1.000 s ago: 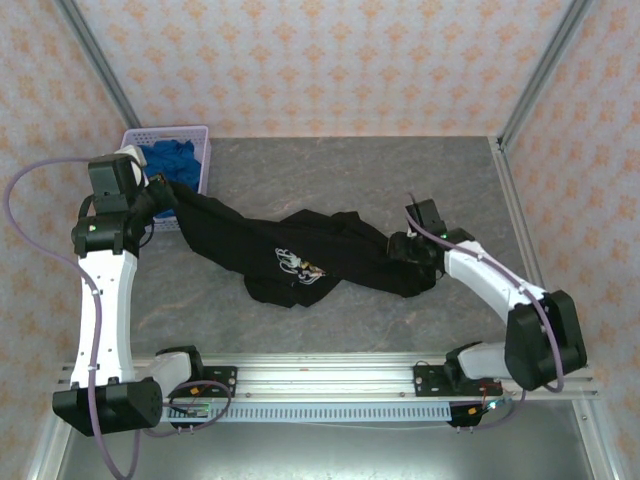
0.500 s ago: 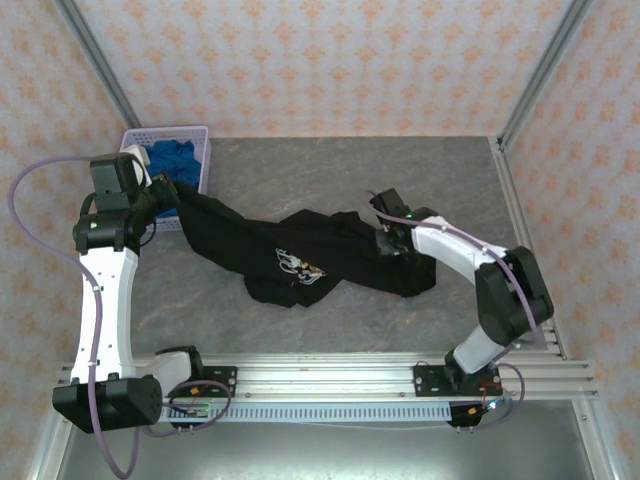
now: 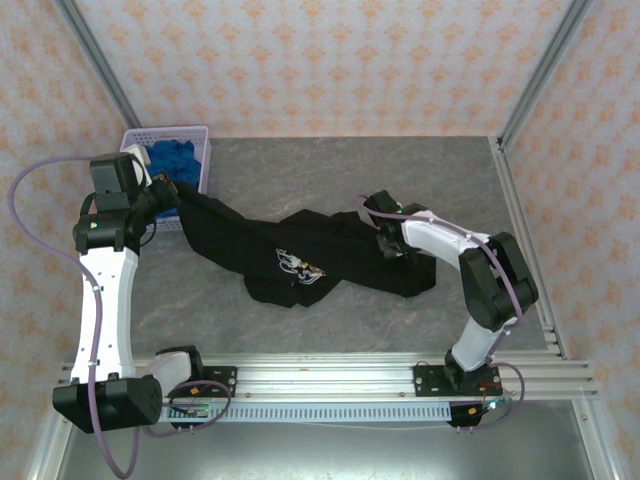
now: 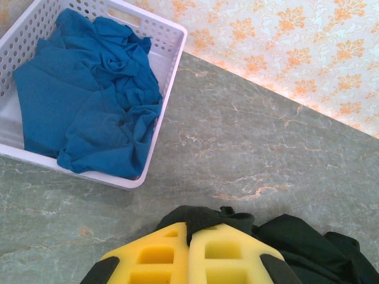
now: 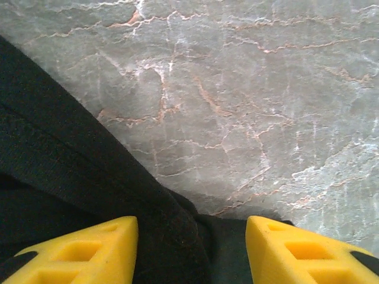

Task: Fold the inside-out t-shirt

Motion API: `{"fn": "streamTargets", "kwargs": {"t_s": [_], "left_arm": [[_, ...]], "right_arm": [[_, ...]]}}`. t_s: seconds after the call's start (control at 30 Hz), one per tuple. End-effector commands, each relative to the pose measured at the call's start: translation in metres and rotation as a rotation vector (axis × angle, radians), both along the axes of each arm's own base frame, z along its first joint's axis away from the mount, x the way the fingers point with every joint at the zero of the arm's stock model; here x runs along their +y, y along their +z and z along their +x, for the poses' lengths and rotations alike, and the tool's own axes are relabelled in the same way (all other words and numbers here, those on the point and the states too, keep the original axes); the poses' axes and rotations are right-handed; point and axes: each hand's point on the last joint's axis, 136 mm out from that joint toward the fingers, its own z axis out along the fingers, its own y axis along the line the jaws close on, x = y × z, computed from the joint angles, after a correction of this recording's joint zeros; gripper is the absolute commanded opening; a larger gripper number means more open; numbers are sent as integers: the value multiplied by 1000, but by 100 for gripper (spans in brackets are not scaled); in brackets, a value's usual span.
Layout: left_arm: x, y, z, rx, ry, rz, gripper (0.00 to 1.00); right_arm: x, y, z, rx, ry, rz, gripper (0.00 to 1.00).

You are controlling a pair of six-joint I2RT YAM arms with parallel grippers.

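Even, bright, diffuse light, soft shadows only. Beyond my right fingers point(image 5: 77, 251) the stone table point(image 5: 266, 89) reads crisp; between them the black t-shirt point(image 5: 53, 160) swallows detail into near-flat dark.

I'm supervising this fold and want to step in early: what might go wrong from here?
The right gripper stands open astride a bunched ridge of the black t-shirt; closing there may pinch several layers, so the shirt would not spread flat.
The left gripper, shut on the shirt's edge, sits near the white basket of blue cloth; a pull that way might snag or shove it.
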Motion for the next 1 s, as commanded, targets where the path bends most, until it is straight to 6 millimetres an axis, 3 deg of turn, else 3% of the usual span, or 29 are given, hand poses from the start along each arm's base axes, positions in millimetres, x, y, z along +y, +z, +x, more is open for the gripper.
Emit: {"fn": "streamTargets", "kwargs": {"t_s": [0.0, 0.13, 0.43, 0.63, 0.8, 0.97], "left_arm": [[4, 6, 3, -30, 5, 1, 0], [4, 6, 3, -30, 5, 3, 0], [4, 6, 3, -30, 2, 4, 0], [4, 7, 3, -33, 2, 6, 0], [3, 7, 4, -33, -1, 1, 0], [2, 7, 4, -31, -3, 1, 0]], "right_arm": [[-12, 12, 5, -33, -14, -94, 46], [-17, 12, 6, -32, -27, -124, 36], [-6, 3, 6, -12, 2, -69, 34], [-2, 3, 12, -21, 7, -60, 20], [6, 22, 18, -69, 8, 2, 10], [14, 53, 18, -117, -34, 229, 5]]}}
